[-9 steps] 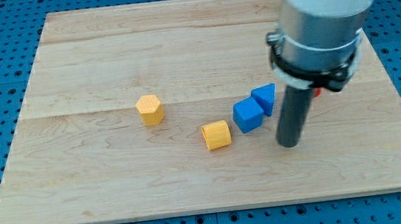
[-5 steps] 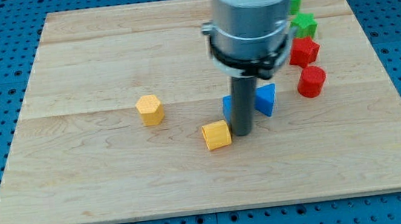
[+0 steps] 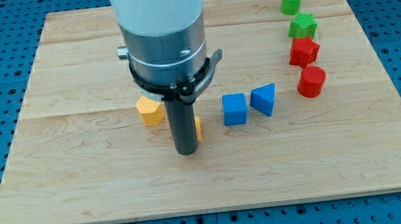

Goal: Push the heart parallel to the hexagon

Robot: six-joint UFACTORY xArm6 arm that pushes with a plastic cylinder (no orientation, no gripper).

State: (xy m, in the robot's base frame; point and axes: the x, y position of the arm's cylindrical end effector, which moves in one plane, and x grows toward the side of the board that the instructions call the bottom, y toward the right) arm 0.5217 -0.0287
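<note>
The yellow hexagon sits left of the board's middle, partly behind the arm. My tip rests on the board just below and to the right of it. A second yellow block, the heart as far as I can tell, shows only as a thin sliver at the rod's right side; the rod hides the rest. It seems to touch the rod, but I cannot tell for sure.
A blue cube and a blue triangular block lie right of the rod. Two green blocks and two red blocks stand in a column at the right of the wooden board.
The rod has swept from the right side to the left, past the blue blocks. The blue cube shifted slightly, and the second yellow block moved left toward the hexagon.
</note>
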